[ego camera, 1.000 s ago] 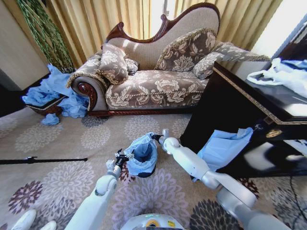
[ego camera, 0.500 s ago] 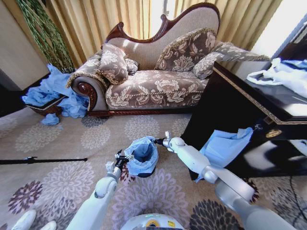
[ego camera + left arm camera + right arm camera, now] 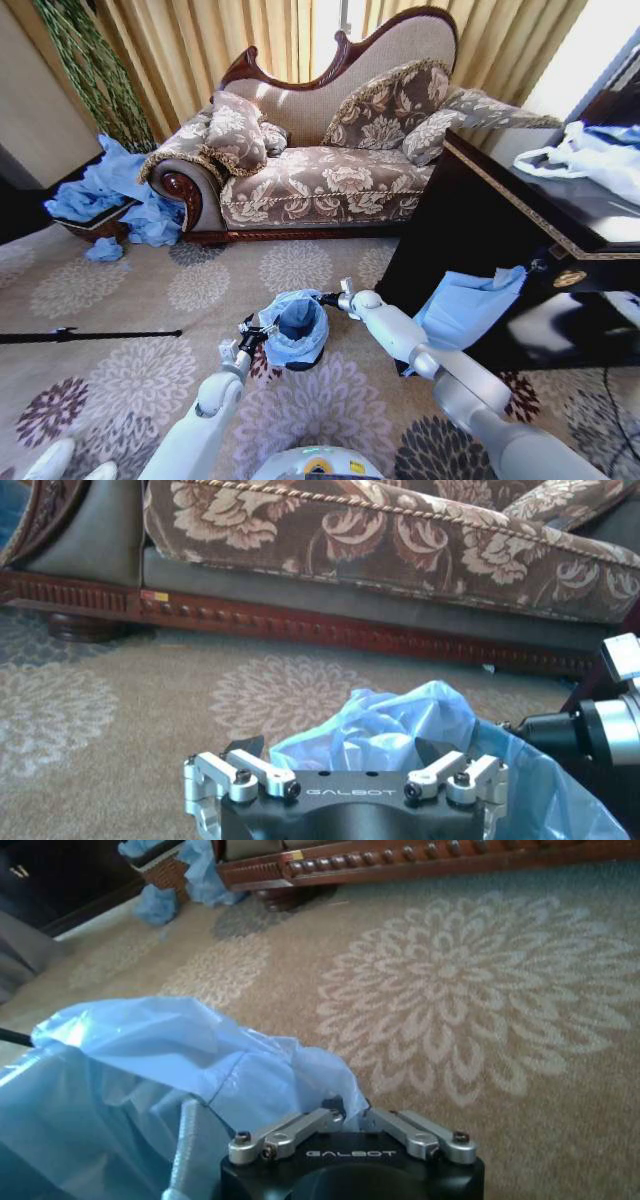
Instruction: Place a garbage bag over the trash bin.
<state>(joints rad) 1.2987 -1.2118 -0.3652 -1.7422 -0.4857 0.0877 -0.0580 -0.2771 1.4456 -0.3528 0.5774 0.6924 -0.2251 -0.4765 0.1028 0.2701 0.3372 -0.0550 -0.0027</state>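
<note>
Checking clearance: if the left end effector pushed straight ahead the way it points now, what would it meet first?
Most likely the garbage bag, bunched directly ahead of the left end effector. Beyond it lie carpet and the sofa, though depth is hard to judge.

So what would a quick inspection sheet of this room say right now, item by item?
Surface: patterned carpet.
Job's things: garbage bag draped over the trash bin, rim covered.
Clutter: blue bags heaped in a wicker basket; white bags on the dark cabinet.
Grippers: left gripper open at the bag's left edge; right gripper shut on the bag's right edge.
Cables: black rod lying on the carpet.
Surroundings: floral sofa, curtains.
</note>
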